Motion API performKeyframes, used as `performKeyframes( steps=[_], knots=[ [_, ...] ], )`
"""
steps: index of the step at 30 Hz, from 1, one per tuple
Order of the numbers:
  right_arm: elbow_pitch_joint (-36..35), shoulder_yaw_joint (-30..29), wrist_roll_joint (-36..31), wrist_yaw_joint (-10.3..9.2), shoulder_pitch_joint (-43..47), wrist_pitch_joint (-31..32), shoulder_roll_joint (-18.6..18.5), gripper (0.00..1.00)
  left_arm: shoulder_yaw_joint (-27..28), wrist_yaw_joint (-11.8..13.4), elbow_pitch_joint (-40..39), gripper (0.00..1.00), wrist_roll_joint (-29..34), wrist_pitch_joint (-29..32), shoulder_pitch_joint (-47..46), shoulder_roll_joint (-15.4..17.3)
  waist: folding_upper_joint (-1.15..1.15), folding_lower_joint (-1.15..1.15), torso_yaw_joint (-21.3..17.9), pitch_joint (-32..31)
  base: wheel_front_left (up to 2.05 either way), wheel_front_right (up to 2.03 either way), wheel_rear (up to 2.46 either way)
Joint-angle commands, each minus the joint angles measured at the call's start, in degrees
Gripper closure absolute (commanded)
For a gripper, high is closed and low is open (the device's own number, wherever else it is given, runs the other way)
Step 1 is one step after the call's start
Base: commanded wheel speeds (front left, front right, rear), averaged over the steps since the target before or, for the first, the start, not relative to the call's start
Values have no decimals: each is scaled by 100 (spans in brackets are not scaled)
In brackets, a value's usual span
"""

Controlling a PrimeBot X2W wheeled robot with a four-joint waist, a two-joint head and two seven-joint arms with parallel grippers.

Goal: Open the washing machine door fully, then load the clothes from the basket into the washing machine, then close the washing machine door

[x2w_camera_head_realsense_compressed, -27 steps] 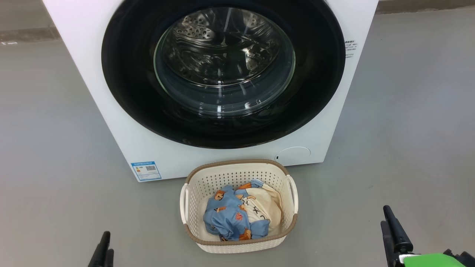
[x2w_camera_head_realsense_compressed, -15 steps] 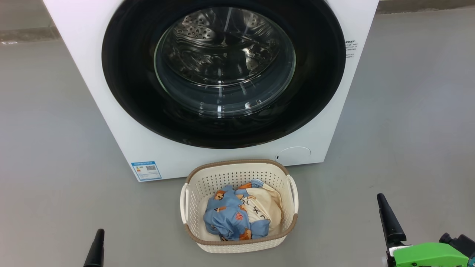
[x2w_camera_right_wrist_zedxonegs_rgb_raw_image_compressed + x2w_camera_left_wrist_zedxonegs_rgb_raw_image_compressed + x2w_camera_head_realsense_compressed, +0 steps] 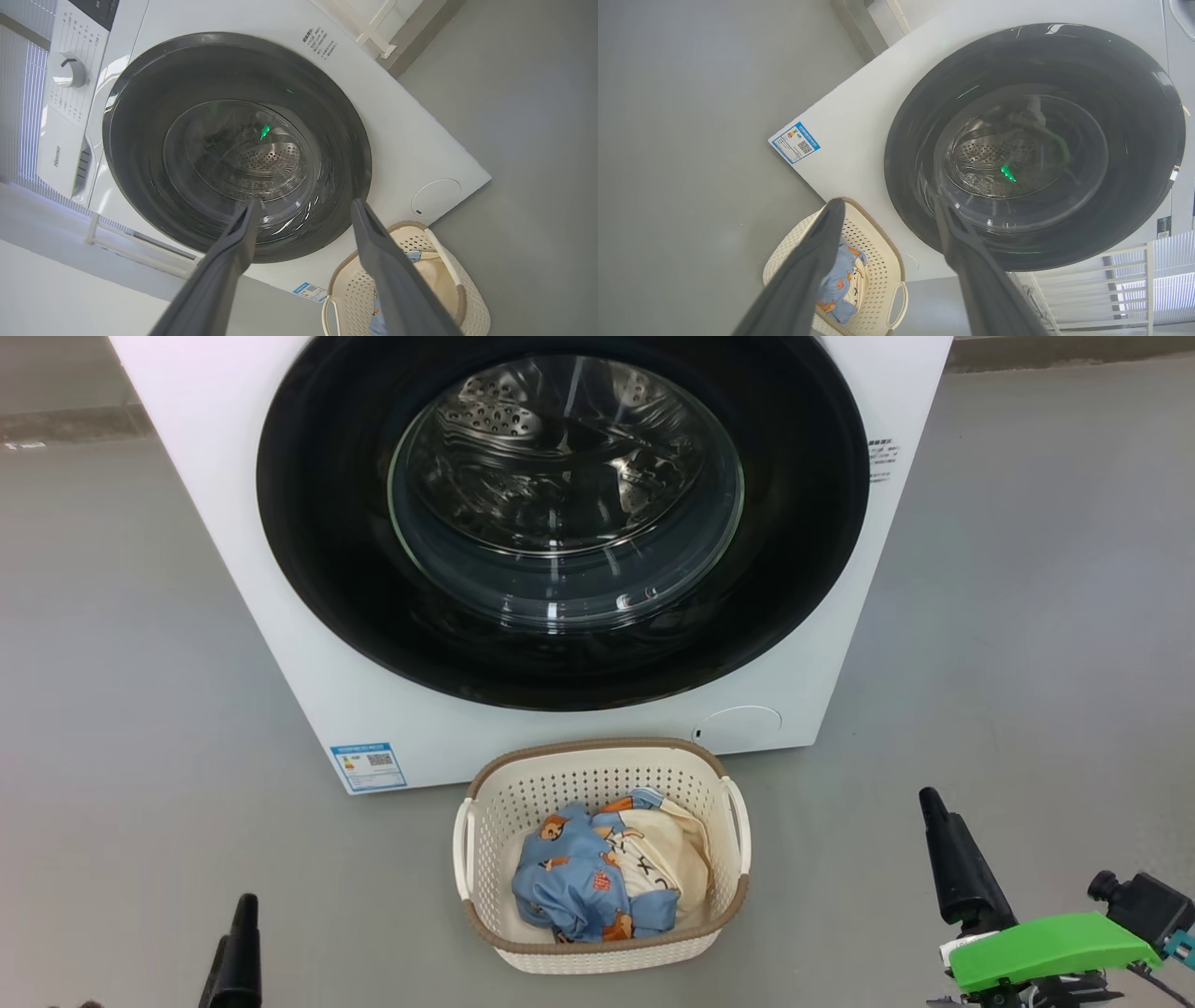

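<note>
Lighting: even, diffuse, from above; moderate brightness. The floor carries only faint, soft shadow, around the basket and along the foot of the washing machine. The washing machine door shows white streak glare on its glass, and a green glint reflects there in both wrist views. The slatted panel is blown out near white. Head view sharp. The wrist views bow straight edges; left gripper and right gripper read soft, close to the lens.
</note>
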Motion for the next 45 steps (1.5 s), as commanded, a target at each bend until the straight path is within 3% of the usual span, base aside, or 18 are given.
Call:
performKeyframes(
  steps=[1, 21, 45],
  knots=[
    [-226, 123, -232, -3, -290, -84, -39, 0, 111, -8, -197, 0, 240, -84, -167, 149, 0, -1, 1, 5, 0, 0, 0],
    [-28, 375, -2189, -4, -453, -403, -166, 0, 283, -11, -323, 0, 2082, -404, -173, 261, 0, -1, -8, 30, 0, 0, 0],
    [72, 551, -4021, -5, -591, -805, -190, 0, 514, -14, -477, 0, 3939, -810, -76, 378, 0, -1, -6, 54, 0, 0, 0]
  ],
)
